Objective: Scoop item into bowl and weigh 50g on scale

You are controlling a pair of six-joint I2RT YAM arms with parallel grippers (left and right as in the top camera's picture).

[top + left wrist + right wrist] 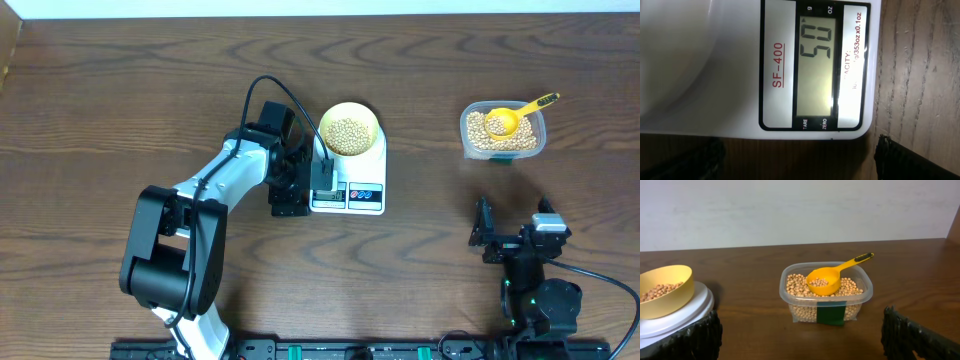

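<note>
**Scale reads 50, both jaws apart**

Scale (780, 75) display shows 50; the capacity print is half lost in glare. A smooth, round pale-yellow bowl (374, 122) of matte tan beans (348, 135) sits on the scale. A yellow scoop (505, 122) lies in a clear tub (785, 287) on the wood-grain table (120, 100). Left jaws apart at the scale's display end, right jaws apart; both empty.

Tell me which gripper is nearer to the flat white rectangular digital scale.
Left. The left gripper hovers right at the display end of the flat white digital scale, on its left side. The right gripper sits well apart, far to the right.
</note>
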